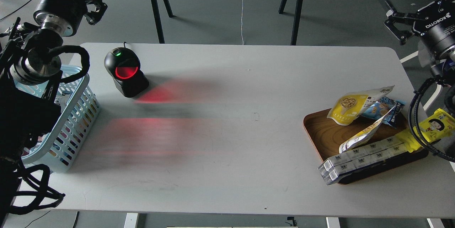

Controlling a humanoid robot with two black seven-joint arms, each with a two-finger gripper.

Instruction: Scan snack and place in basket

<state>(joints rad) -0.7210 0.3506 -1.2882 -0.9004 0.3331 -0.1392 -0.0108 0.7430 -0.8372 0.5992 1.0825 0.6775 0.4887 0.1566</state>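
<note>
The snack [350, 106], a flat yellow and white pouch picturing a bowl of round pieces, leans on the far edge of the brown wooden tray [321, 132] at the table's right. The light blue slotted basket [76, 112] stands at the left edge, partly hidden by my left arm. My left gripper [99, 7] hangs high beyond the table's far left corner, open and empty. Off the table's far right corner, well above the tray, my right gripper [392, 25] is also open and holds nothing.
A black scanner [125, 71] with a glowing red window stands at the far left, casting red light on the table. The tray also holds a narrow white-yellow pouch [366, 133], a blue packet [382, 109], a bright yellow cartoon packet [435, 125] and clear boxes [360, 157].
</note>
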